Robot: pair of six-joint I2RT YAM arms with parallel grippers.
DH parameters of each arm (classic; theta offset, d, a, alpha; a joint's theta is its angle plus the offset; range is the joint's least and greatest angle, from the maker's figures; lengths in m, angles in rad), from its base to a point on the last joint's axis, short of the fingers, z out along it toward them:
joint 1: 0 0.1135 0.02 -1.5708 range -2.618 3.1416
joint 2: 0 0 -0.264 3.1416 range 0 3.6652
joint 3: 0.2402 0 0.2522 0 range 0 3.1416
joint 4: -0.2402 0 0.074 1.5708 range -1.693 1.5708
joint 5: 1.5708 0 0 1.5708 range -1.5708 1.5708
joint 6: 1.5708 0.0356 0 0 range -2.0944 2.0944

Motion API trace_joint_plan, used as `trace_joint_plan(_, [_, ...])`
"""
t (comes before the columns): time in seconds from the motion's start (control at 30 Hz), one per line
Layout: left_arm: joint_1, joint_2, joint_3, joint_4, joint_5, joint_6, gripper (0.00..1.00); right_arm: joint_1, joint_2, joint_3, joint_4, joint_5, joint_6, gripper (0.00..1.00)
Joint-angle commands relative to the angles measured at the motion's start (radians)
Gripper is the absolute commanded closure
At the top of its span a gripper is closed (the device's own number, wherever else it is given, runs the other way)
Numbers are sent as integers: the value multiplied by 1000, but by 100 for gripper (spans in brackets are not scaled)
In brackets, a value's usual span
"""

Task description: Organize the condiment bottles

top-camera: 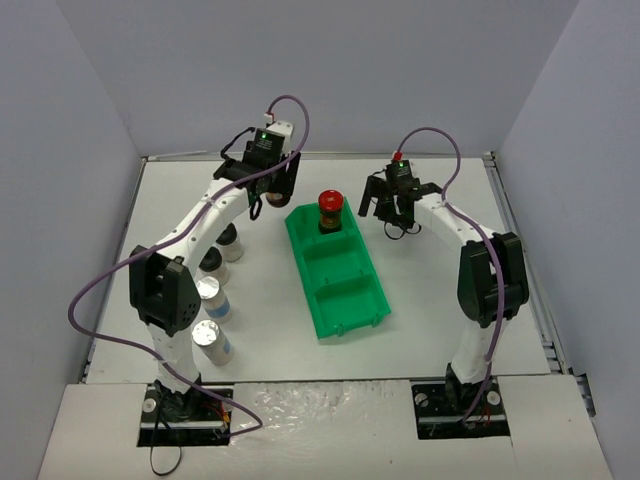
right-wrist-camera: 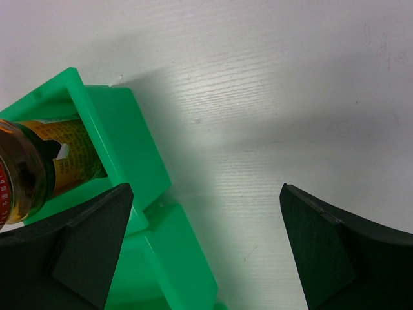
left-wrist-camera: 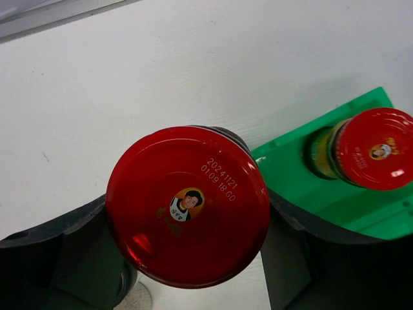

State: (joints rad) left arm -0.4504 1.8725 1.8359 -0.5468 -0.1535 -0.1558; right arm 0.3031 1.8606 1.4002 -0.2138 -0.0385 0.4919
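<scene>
Bottles are being sorted into the bin (top-camera: 345,290) by kind, I judge, and one of the red-capped pair is in hand. The other, the stowed jar (top-camera: 329,208), stands in the bin's topmost compartment in the overhead view. The held jar (left-wrist-camera: 187,213) is pinched by its sides in the left hand (top-camera: 268,195), just beside that end of the bin at upper centre-left. It is off the desk (top-camera: 420,330).

The next move calls for lifting it over the bin wall and lowering it beside its twin without knocking it; the space looks snug.

The right hand (right-wrist-camera: 210,248) is spread and empty, just right of the bin.

The overhead view shows the black-capped bottles (top-camera: 212,262) and silver-capped bottles (top-camera: 212,338) at left, partly under the left arm. Only the left wrist view shows the grip itself, and the right wrist view shows the stowed jar's label.
</scene>
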Motion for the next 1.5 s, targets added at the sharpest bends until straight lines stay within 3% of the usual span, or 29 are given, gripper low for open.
trace_joint_plan(0.0, [-23,-115,106,38,-20,18,100,8,-84,11,14,32,-10,5])
trace_joint_plan(0.7, [-119,-24,106,15,18,7,100,-16,-160,-5,14,95,-1,4])
trace_joint_plan(1.47, [-123,104,45,106,75,-5,100,-59,-204,-42,14,83,-10,3])
